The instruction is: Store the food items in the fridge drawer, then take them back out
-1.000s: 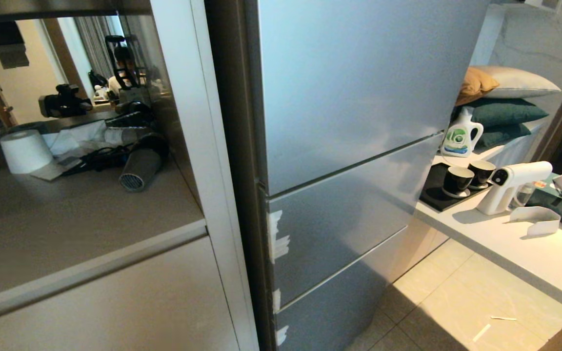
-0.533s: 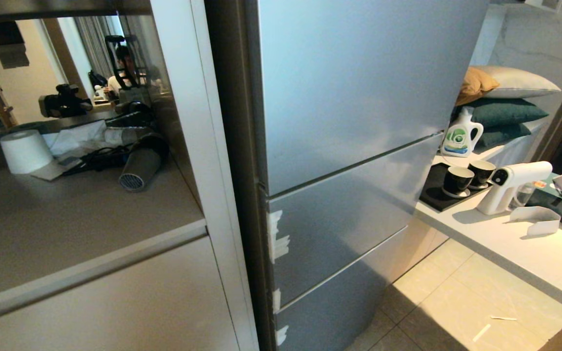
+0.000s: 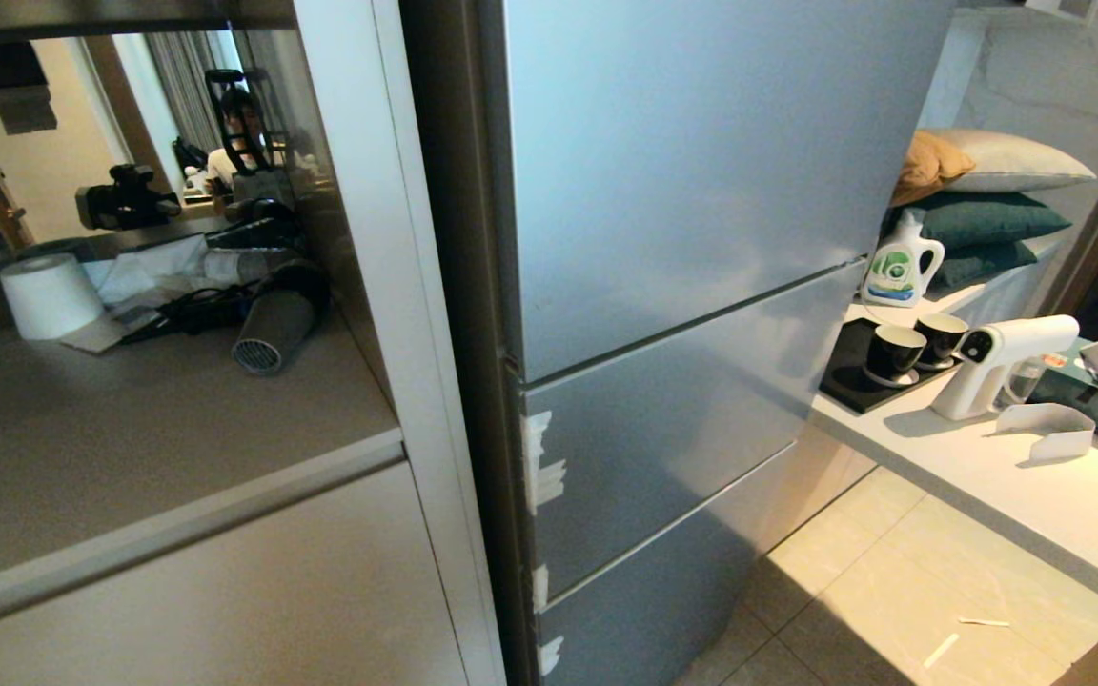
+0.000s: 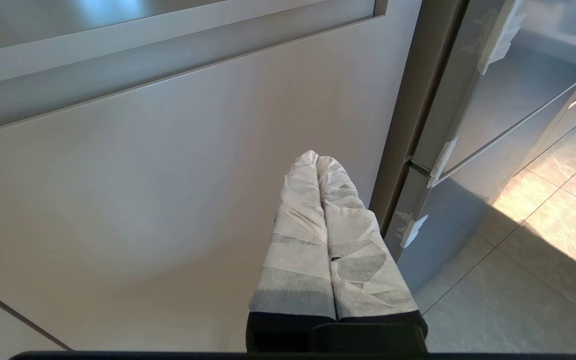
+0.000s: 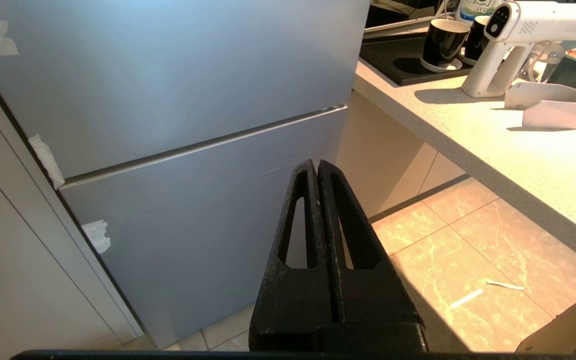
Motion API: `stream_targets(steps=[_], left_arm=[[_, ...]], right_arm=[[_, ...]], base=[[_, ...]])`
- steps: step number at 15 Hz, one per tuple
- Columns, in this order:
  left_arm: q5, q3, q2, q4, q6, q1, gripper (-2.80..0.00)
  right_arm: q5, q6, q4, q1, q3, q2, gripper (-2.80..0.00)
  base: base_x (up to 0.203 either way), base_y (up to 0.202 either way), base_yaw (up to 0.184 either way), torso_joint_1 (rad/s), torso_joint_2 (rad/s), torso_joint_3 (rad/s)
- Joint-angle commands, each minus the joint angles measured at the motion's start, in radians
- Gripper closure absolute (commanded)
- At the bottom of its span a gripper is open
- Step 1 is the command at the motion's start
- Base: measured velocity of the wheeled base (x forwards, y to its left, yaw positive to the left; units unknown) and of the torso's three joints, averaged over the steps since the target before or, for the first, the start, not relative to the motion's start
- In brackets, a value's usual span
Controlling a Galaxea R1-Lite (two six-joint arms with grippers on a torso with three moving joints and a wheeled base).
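Observation:
The food items and the fridge drawer are out of view; the silver-grey fridge (image 3: 682,238) stands with all its doors closed. Neither arm shows in the head view. My left gripper (image 4: 316,159), its fingers wrapped in white tape, is shut and empty, pointing at the pale cabinet front (image 4: 168,190) left of the fridge. My right gripper (image 5: 316,164), plain black, is shut and empty too, low before the fridge's lower doors (image 5: 193,220).
A grey hair dryer (image 3: 273,329) and a white paper roll (image 3: 50,295) lie on the counter at left. At right, a white counter (image 3: 1006,486) holds two black cups (image 3: 895,351), a white spray gun (image 3: 997,367) and a detergent bottle (image 3: 902,262). Tiled floor (image 3: 892,600) lies below.

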Motion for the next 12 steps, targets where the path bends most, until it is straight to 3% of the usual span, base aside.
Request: stream_targets(steps=[1, 5, 12], left_arm=[[0.000, 0.000, 0.001, 0.000, 0.000, 0.000, 0.00], [0.000, 0.000, 0.000, 0.000, 0.000, 0.002, 0.00], [-0.001, -0.002, 0.000, 0.000, 0.001, 0.000, 0.00]], right_arm=[[0.001, -0.002, 0.000, 0.000, 0.000, 0.002, 0.00], [0.001, -0.001, 0.000, 0.000, 0.000, 0.002, 0.00], [0.001, 0.001, 0.000, 0.000, 0.000, 0.002, 0.00]], base=[[0.000, 0.000, 0.000, 0.000, 0.00, 0.000], [0.003, 0.006, -0.034, 0.004, 0.00, -0.001], [0.001, 0.008, -0.168, 0.003, 0.00, 0.003]])
